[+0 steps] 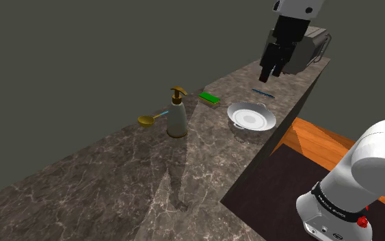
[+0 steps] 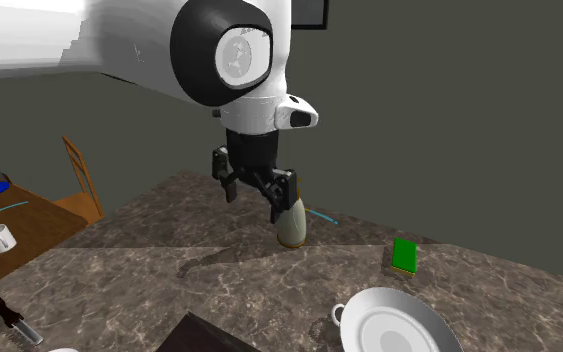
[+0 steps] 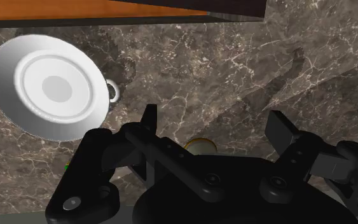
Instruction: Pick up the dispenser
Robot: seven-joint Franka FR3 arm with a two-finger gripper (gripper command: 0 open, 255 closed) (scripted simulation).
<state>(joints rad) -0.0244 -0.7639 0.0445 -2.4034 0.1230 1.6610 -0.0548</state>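
The pincer (image 1: pixel 271 70) hangs in the air above the marbled counter (image 1: pixel 115 178). Its two black fingers (image 3: pixel 148 121) are spread apart with nothing between them. One dispenser (image 1: pixel 177 115), pale-bodied with a gold pump, stands upright on the counter. It is almost straight below the pincer. In the second exterior view the dispenser stands just behind the pincer (image 2: pixel 256 195), partly hidden by one finger. One white bowl (image 1: pixel 251 118) with two small handles lies on the counter to one side of the pincer, farther from it than the dispenser. One green sponge (image 1: pixel 210 98) lies beside the bowl, on the dispenser's side. One gold spoon (image 1: pixel 148 120) lies just past the dispenser. One grey appliance (image 1: pixel 310 49) sits behind the pincer in the shoulder view.
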